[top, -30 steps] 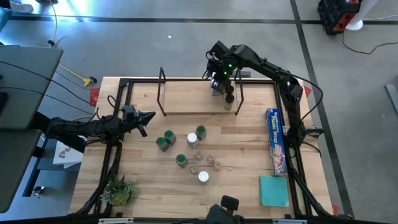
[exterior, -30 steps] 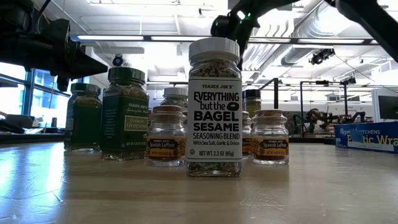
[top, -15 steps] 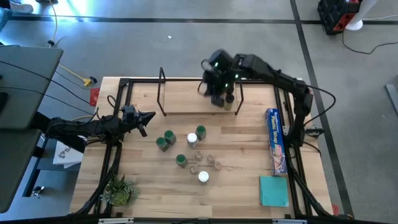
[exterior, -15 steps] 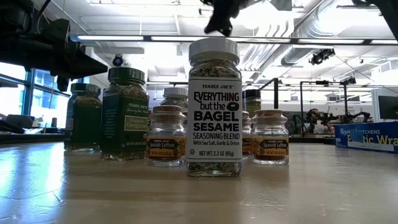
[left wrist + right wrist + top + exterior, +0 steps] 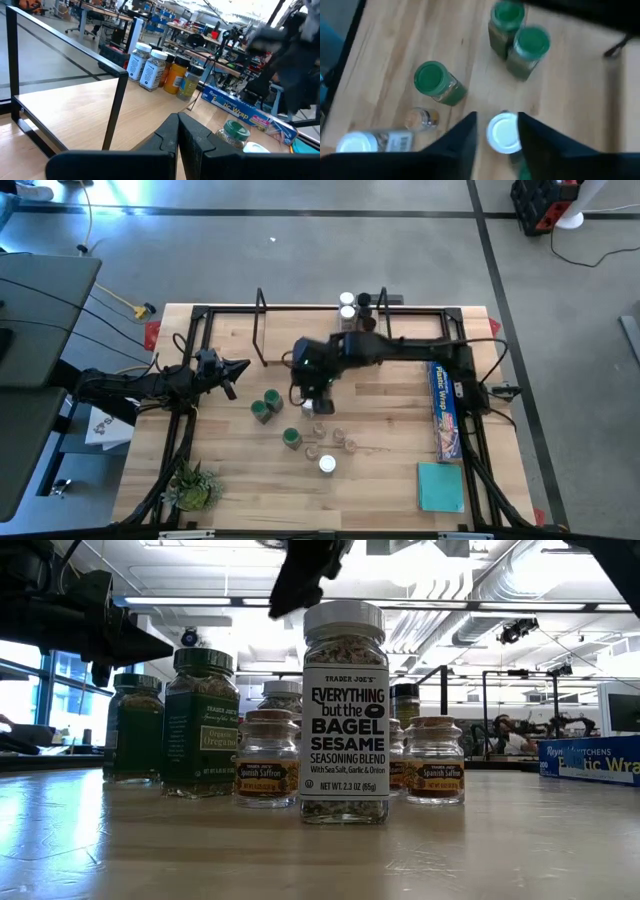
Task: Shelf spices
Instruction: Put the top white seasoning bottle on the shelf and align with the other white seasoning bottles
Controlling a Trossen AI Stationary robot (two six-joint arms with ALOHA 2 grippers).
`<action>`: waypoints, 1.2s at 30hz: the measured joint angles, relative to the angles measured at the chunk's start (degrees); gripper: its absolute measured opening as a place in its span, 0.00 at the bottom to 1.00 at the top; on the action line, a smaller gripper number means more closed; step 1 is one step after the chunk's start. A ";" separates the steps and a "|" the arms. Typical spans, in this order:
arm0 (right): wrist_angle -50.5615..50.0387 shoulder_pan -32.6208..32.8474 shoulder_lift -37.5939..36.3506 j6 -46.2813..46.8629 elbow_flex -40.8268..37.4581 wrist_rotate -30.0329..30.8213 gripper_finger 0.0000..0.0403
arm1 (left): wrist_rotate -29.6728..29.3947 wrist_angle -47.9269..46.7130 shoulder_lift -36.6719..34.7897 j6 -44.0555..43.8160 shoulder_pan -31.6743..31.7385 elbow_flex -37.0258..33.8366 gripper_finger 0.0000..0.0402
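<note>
Several spice jars stand in the middle of the table: green-lidded ones, small cork-topped ones and two white-lidded ones. More spices stand at the right end of the shelf, a light plank between black hoops. My right gripper hangs open over the cluster. Its fingers stand on either side of a white-lidded jar, above it. My left gripper waits shut at the table's left edge.
A blue plastic-wrap box lies along the right edge, with a teal pad nearer the front. A small plant stands at the near left corner. In the low view a tall seasoning jar stands nearest the front.
My right gripper has swung away from the jars on the shelf's right end. It has moved toward the table's near and left edges and now hangs over the jar cluster in the middle, tipped more steeply downward.
</note>
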 joint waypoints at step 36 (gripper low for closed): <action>-0.28 2.31 8.97 17.29 0.08 9.00 0.79 | 0.00 -0.02 0.02 0.00 -0.02 0.00 0.01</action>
